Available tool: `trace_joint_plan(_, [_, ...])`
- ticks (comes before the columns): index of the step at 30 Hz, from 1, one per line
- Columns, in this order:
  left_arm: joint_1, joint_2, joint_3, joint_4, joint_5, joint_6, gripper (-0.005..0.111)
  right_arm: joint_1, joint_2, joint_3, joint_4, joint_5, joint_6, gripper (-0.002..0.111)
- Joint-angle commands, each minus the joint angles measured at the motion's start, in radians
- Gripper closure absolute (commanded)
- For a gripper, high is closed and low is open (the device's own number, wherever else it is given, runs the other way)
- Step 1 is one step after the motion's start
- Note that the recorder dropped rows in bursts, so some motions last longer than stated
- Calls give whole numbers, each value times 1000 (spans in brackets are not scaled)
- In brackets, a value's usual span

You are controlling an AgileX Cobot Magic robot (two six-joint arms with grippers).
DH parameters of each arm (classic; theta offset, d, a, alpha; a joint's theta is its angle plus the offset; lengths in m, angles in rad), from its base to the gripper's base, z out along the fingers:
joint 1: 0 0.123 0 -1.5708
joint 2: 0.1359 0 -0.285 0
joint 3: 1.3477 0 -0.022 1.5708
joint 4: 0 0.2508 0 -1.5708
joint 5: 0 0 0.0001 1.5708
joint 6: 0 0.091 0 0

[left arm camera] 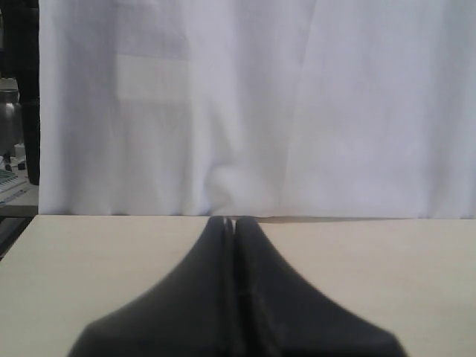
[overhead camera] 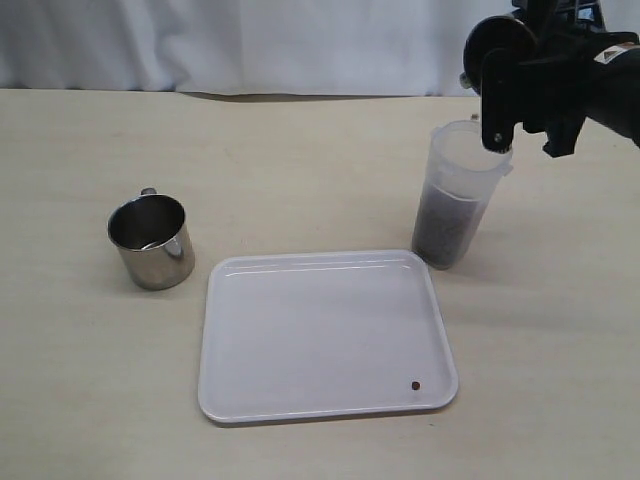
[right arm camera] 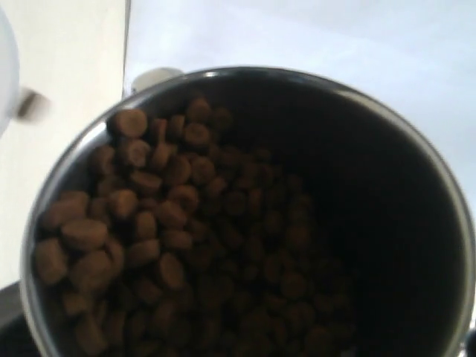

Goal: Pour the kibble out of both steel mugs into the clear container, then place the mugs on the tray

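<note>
Pale beige desk [overhead camera: 90, 400] runs back to a white curtain [overhead camera: 250, 40] hung along its far edge. Nearest the exterior camera lies the tray [overhead camera: 300, 400], flat on the desk and bare but for a single stray pellet [overhead camera: 415, 384] by its near right corner. Behind the tray's left side, a little apart from it, a steel mug [overhead camera: 152, 242] stands upright with its handle turned away; its inside looks empty. Just past the tray's far right corner the clear container [overhead camera: 455, 170] stands upright, kibble [overhead camera: 447, 225] filling its lower half.

Above the container's rim hangs the right claw [overhead camera: 527, 125], one dark finger [overhead camera: 497, 100] reaching down in front of the rim. It is clamped on the second steel mug [right arm camera: 416, 245], which fills the right wrist view, tipped so that its kibble [right arm camera: 149, 223] is heaped against the lower wall and up to the lip.

Out of the exterior view, the left claw [left arm camera: 233, 223] has its fingers pressed together with nothing between them, above bare desk and facing the curtain.
</note>
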Motion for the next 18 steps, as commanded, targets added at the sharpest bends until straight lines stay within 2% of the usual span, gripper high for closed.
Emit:
trace_joint_plan(1, [2,-2,-1,0,0,-3,107,1,-3,11,-80,-65,-3,103])
trace_joint_plan(8, [2,-2,-1,0,0,-3,107,1,-3,61,-91,-163,-3,103])
trace_joint_plan(18, [2,-2,-1,0,0,-3,107,1,-3,62,-112,-165,-3,103])
